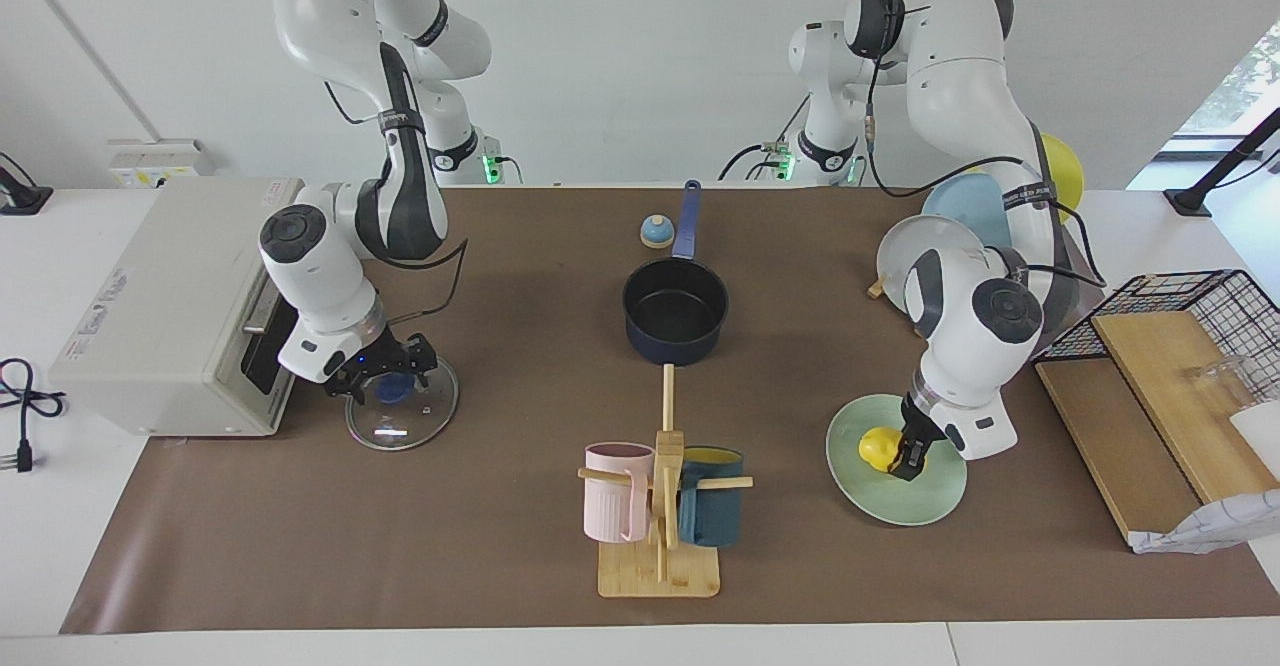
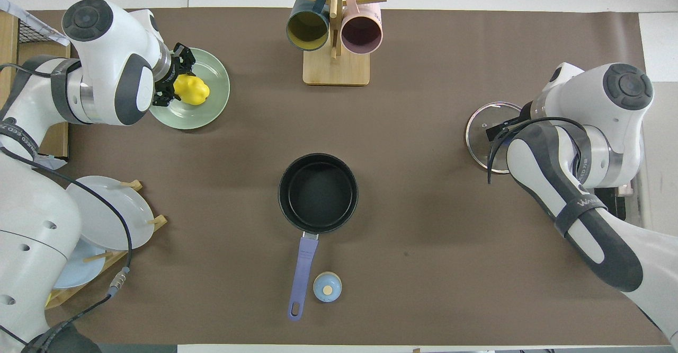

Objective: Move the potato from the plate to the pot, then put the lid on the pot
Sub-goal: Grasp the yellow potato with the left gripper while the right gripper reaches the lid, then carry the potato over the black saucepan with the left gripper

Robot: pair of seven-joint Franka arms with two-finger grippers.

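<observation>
My left gripper (image 1: 897, 453) is down on the plate (image 1: 880, 491), its fingers clamped on the potato (image 1: 876, 446), which still sits on the plate under me at the left arm's end of the bench (image 1: 500, 546). From overhead, the potato (image 2: 192, 89) shows just past my left gripper (image 2: 175, 77), with the plate's (image 2: 212, 109) pale green rim around both.

My right gripper (image 1: 385, 371) is low over the lid (image 1: 402, 416), its fingers spread apart on either side of the blue knob (image 1: 396, 387); I cannot tell whether they touch it. The lid lies flat on the bench beneath me, at the right arm's end, just beside the grey oven (image 1: 170, 306). From overhead my own arm covers part of the lid (image 2: 479, 135).

The pot (image 1: 675, 311) stands empty between my two grippers, well apart from both, its handle (image 1: 687, 218) pointing toward my bases. A small blue dome (image 1: 656, 232) sits beside that handle. The mug rack (image 1: 660, 516) stands on the bench between my grippers too, farther out than the pot.
</observation>
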